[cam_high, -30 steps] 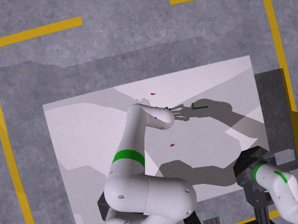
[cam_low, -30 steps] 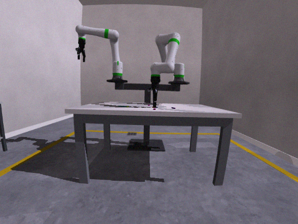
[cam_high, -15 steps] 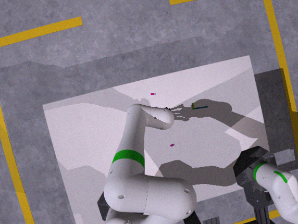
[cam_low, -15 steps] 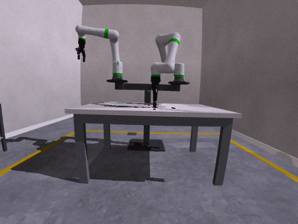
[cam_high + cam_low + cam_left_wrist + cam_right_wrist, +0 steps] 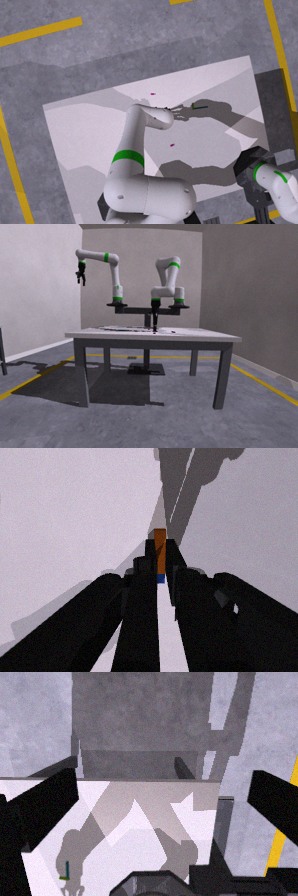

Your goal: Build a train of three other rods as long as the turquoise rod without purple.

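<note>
My left gripper [image 5: 154, 330] [image 5: 159, 553] is shut on an orange rod [image 5: 160, 537], low at the table. A blue piece [image 5: 160, 578] shows at the orange rod's near end; a gap between them cannot be made out. The turquoise rod [image 5: 201, 107] [image 5: 67, 868] lies flat, with a lime rod [image 5: 193, 106] [image 5: 64, 878] crosswise at one end. One magenta rod [image 5: 152, 94] [image 5: 154, 333] lies near the far table edge, another magenta rod [image 5: 172, 145] [image 5: 148, 329] nearer the arm bases. My right gripper [image 5: 81, 284] [image 5: 162, 785] is open and empty, high beside the table.
A dark blue or purple rod [image 5: 173, 332] lies beside the left gripper in the exterior view, hidden under the left arm in the top view. The left arm [image 5: 131, 138] covers part of the white table [image 5: 86, 130]. Arm shadows darken the turquoise and lime rods.
</note>
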Action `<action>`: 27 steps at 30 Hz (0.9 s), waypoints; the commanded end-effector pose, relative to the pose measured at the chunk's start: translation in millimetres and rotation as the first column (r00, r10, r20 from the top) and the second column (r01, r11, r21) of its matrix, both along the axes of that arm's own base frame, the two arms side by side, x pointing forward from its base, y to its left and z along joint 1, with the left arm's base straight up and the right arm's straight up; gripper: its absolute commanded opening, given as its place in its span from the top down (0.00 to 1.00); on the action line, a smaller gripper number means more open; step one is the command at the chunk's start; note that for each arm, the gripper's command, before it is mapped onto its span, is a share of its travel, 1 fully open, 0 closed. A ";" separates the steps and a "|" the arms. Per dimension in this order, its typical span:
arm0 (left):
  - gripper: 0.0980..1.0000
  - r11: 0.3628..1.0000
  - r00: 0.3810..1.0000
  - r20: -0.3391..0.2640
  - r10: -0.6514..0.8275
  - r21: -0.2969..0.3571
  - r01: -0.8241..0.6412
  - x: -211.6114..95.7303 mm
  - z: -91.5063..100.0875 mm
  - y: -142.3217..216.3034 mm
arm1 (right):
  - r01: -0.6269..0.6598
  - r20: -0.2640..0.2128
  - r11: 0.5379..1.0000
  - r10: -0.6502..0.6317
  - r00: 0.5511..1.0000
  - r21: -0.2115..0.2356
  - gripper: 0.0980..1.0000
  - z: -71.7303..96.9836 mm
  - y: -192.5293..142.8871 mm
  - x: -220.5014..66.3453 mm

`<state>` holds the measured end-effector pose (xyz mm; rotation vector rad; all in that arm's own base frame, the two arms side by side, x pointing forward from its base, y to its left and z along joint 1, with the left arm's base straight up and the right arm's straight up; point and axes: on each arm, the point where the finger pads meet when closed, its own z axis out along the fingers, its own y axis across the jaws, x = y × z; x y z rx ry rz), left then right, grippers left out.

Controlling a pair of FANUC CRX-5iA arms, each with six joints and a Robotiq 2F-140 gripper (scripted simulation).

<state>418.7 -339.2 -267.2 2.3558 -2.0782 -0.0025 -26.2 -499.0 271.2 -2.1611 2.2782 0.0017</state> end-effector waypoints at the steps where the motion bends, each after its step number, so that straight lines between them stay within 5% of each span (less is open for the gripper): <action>1: 0.97 1.000 1.000 0.001 0.000 -0.001 0.000 0.7 0.7 -0.5 | 0.000 0.000 1.000 0.000 1.000 -0.002 0.00 0.8 -0.3 -0.1; 27: 0.85 1.000 1.000 0.001 0.000 -0.001 0.000 0.7 0.7 -0.5 | 0.000 0.000 1.000 0.000 1.000 -0.002 0.00 0.8 -0.3 -0.1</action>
